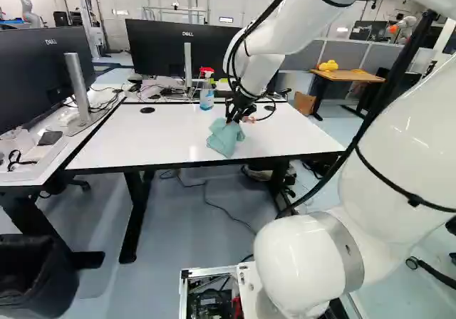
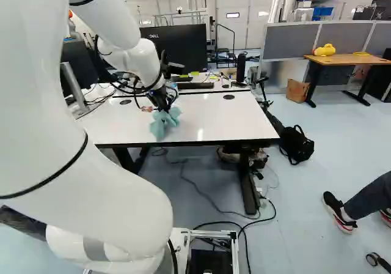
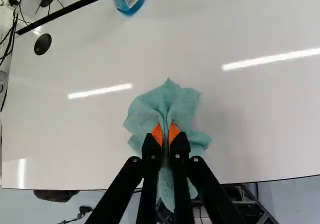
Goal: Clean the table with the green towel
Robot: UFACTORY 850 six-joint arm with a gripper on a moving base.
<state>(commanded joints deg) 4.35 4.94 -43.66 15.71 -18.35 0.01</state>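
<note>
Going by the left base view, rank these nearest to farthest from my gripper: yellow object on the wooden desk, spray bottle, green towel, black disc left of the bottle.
1. Green towel: in the gripper.
2. Spray bottle: just beyond, slightly left.
3. Black disc: farther left, on the white table.
4. Yellow object: far right, on the wooden desk behind.

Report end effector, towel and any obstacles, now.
End effector shut on green towel. Towel bunched near the front edge of the table. Spray bottle stands toward the back, possibly in the way.
</note>
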